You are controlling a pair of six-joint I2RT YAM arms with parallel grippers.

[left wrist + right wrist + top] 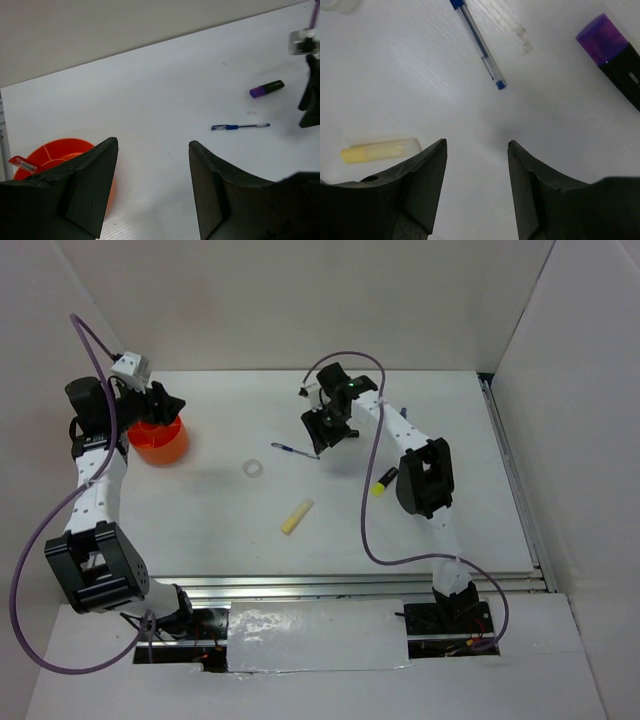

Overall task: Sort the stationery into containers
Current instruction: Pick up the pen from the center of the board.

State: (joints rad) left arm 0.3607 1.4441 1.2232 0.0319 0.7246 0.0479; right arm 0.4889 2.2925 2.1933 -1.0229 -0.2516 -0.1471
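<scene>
The orange-red cup [160,441] stands at the far left; in the left wrist view [50,152] a red pen end [20,163] pokes over its rim. My left gripper [165,405] is open and empty above the cup's right side, fingers [95,175] apart. My right gripper [325,430] is open and empty just right of the thin blue pen [295,451] [479,42]. The purple marker [612,50] [266,89] lies beside it. The white tape ring [254,469], pale yellow stick [296,516] [380,150] and black-yellow highlighter [385,481] lie on the table. The bottle is mostly hidden behind my right arm.
White walls close the table at the back and right [560,440]. A metal rail [350,585] runs along the near edge. The right arm's purple cable [365,510] loops over the table near the highlighter.
</scene>
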